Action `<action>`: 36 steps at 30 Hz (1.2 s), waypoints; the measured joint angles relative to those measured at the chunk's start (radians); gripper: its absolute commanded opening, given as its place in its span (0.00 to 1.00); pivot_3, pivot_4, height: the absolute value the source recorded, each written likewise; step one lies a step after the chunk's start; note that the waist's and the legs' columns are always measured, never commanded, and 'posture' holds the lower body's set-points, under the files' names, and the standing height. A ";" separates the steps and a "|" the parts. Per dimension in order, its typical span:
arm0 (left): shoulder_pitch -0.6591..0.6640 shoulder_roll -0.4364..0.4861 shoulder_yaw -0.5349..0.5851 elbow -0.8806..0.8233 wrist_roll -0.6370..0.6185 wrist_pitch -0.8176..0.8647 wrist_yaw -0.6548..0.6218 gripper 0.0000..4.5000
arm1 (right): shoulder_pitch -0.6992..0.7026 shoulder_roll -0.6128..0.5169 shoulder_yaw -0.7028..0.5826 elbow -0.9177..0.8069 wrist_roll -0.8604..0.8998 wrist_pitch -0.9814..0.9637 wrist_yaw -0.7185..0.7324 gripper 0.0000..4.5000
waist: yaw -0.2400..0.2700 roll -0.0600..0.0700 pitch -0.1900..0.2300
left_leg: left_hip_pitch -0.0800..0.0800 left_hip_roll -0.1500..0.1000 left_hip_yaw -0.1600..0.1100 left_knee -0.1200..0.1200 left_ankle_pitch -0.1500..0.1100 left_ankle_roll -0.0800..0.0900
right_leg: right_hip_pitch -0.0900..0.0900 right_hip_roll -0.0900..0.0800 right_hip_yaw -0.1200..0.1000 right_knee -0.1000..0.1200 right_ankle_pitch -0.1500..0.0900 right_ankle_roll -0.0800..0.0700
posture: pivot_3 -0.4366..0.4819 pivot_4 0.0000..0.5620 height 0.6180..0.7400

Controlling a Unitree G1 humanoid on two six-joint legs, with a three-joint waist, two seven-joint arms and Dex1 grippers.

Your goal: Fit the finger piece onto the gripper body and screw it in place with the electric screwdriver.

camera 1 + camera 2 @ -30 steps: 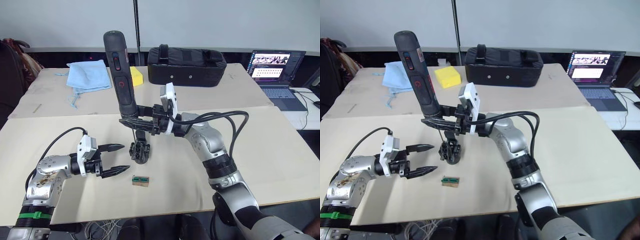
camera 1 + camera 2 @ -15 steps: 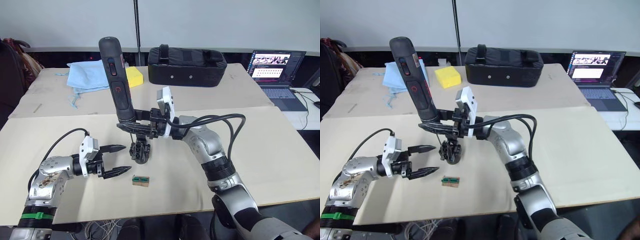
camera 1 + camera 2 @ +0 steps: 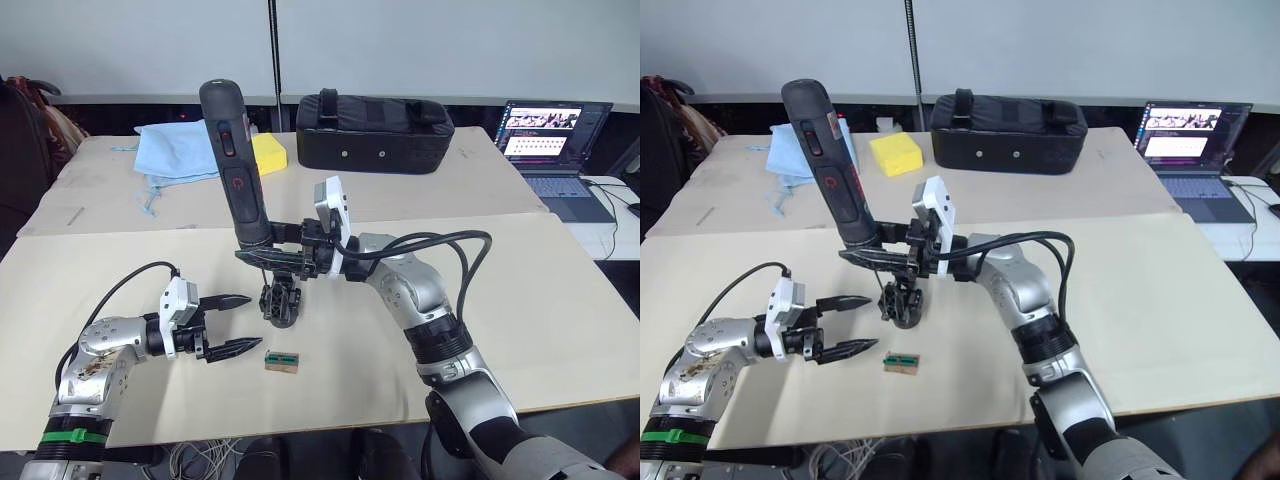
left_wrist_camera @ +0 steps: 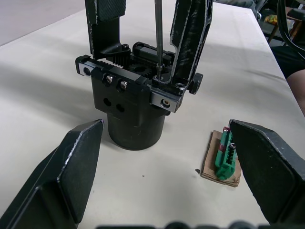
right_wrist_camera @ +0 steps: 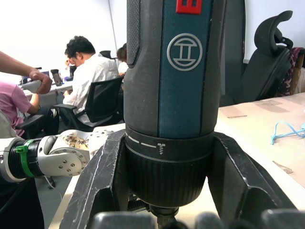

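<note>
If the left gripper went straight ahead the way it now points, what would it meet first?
Most likely the gripper body: it stands ahead between the open left gripper's fingers, where the electric screwdriver bit already rests. Depth is uncertain.

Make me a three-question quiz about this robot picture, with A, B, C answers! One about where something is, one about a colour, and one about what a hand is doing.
1. Where does the small green-and-tan block lie?
A. On top of the black zipped case
B. On the table in front of the gripper body
C. Inside the left gripper

2. What colour is the sponge at the back of the table?
A. Yellow
B. Red
C. White

3. What is the right gripper doing?
A. Hanging open over the laptop
B. Lying flat on the table
C. Clamping the electric screwdriver upright

Answers:
1. B: the block sits on the table just before the gripper body, near the robot.
2. A: it shows bright yellow beside the blue cloth.
3. C: its fingers grip the electric screwdriver, whose bit points down into the gripper body, while the left gripper waits open.
</note>
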State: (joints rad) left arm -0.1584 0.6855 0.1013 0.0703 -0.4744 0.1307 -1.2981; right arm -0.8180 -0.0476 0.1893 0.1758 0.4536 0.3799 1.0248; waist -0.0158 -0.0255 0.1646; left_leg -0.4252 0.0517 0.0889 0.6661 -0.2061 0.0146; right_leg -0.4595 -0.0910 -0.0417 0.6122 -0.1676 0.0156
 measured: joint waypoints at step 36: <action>-0.184 -0.125 -0.143 0.265 0.162 -0.106 0.040 1.00 | 0.009 0.001 0.016 0.000 -0.021 -0.030 0.005 0.42 | 0.001 0.000 0.000 | 0.000 0.000 0.000 0.001 0.000 0.000 | 0.001 0.000 0.000 0.001 0.001 0.000 | 0.48 0.27 1.00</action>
State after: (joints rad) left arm -0.3419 0.5600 -0.0417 0.3349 -0.3123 0.0242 -1.2583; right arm -0.8088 -0.0465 0.2049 0.1762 0.4321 0.3498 1.0294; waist -0.0149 -0.0259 0.1643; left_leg -0.4249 0.0513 0.0889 0.6668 -0.2060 0.0148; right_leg -0.4586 -0.0906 -0.0417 0.6131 -0.1670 0.0153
